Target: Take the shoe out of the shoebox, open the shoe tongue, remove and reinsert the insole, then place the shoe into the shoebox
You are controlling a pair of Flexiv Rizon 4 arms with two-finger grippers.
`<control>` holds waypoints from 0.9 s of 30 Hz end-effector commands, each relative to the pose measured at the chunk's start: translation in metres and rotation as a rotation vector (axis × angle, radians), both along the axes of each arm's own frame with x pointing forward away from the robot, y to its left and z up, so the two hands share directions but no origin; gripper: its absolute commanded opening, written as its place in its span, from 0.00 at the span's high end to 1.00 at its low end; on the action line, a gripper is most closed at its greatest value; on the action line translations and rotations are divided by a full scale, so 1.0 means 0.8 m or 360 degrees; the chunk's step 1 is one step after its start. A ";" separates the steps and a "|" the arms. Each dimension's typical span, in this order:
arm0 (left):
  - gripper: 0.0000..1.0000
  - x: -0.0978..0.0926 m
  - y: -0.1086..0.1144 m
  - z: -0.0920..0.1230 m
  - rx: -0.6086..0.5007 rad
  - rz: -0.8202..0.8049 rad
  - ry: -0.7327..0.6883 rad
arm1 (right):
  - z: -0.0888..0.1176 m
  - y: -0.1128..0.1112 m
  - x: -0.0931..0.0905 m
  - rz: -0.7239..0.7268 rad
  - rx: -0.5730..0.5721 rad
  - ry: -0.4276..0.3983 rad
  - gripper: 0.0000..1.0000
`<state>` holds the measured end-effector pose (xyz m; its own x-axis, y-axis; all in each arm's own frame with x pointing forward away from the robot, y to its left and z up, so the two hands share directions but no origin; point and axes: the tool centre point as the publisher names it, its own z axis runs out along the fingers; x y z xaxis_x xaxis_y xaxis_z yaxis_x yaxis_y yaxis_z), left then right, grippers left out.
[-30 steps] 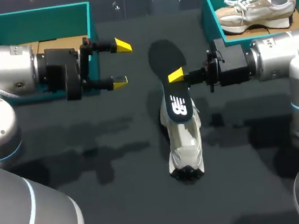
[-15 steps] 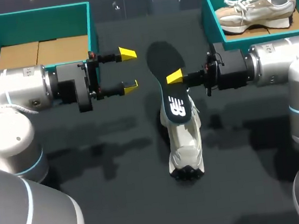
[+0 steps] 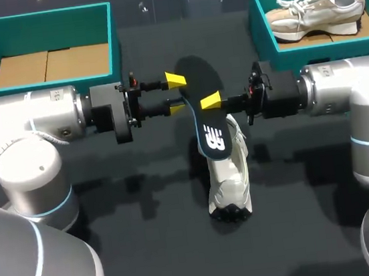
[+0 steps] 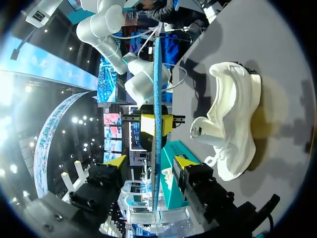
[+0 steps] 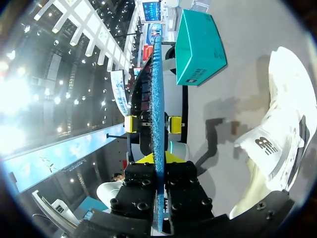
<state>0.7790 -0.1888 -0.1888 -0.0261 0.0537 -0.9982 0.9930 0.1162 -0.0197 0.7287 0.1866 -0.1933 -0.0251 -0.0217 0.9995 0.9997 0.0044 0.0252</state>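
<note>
The insole (image 3: 199, 119) is black on top with a white logo near the heel. Seen edge-on from my wrists, it is a thin strip with a blue underside (image 4: 157, 99) (image 5: 156, 99). It stands tilted over the open white sneaker (image 3: 229, 179), which lies on the dark table between the two teal shoeboxes, the left one (image 3: 116, 45) and the right one (image 3: 258, 21). Its heel end dips toward the shoe's opening.

My right gripper (image 3: 210, 101) is clamped flat on the insole at its middle, one finger on each face. My left gripper (image 3: 178, 94) is spread wide, with the insole's toe half passing between its fingers. The left wrist view shows a gap on both sides (image 4: 151, 162), though from above the lower finger looks close enough that it may be brushing the edge.
</note>
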 end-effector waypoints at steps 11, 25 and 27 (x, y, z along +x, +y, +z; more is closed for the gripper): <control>0.61 0.000 -0.031 -0.012 0.0037 0.0003 -0.0019 | 0.000 0.009 0.002 0.0007 -0.0002 0.0000 1.00; 0.82 0.002 -0.043 -0.015 0.0064 0.0018 -0.0051 | -0.002 0.013 0.001 0.0017 0.0014 0.0021 1.00; 0.92 0.002 -0.045 -0.016 0.0064 0.0018 -0.0052 | -0.002 0.013 0.001 0.0017 0.0015 0.0023 1.00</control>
<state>0.7804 -0.2217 -0.2002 0.0038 0.0949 -0.9955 0.9921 0.1244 0.0156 0.7296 0.1957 -0.1943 -0.0109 -0.0327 0.9994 0.9998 0.0155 0.0114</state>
